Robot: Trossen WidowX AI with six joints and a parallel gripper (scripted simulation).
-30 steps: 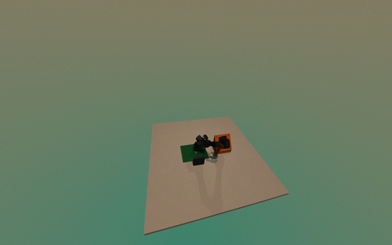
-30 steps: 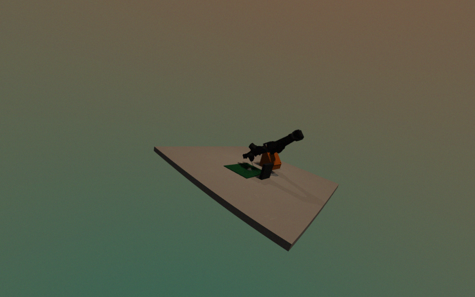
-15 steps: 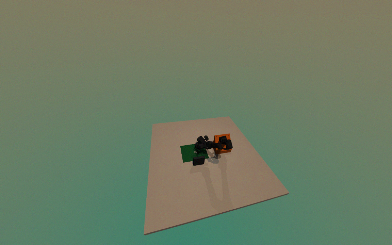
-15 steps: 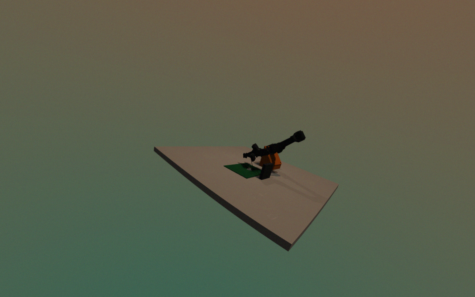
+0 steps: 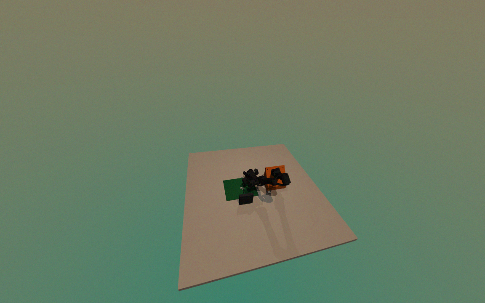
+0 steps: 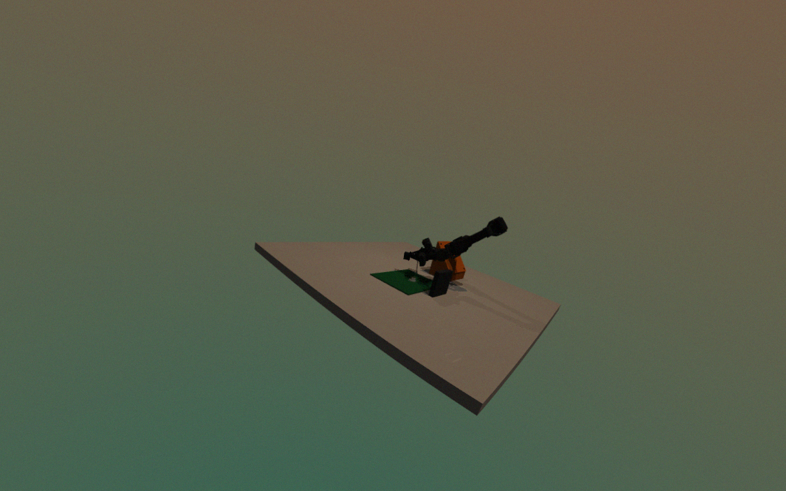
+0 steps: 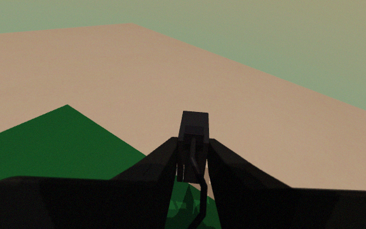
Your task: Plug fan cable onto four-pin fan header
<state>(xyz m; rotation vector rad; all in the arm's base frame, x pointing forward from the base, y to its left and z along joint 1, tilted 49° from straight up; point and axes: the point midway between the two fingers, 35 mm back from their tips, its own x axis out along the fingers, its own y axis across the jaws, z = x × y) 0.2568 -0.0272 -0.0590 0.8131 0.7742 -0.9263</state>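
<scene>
My gripper (image 6: 406,256) (image 7: 192,144) is shut on the cable's dark plug (image 7: 196,119), which stands out past the fingertips in the wrist view. It is above the green board (image 5: 232,191) (image 6: 391,277) (image 7: 59,146), well clear of it, and tilted toward level. The dark cable (image 7: 204,194) runs down from the plug between the fingers; it shows as a thin line in the exterior view. Small pale parts (image 5: 241,187) (image 6: 412,279) sit on the board; I cannot tell whether they are the four-pin header. The black block, apparently the fan (image 5: 246,199) (image 6: 439,284), stands at the board's edge.
The arm's orange base (image 5: 282,168) (image 6: 456,266) stands beside the board, with the dark arm reaching over from it. The pale table top (image 5: 214,241) (image 6: 383,317) (image 7: 91,67) ends at straight edges, and two of them show in the wrist view.
</scene>
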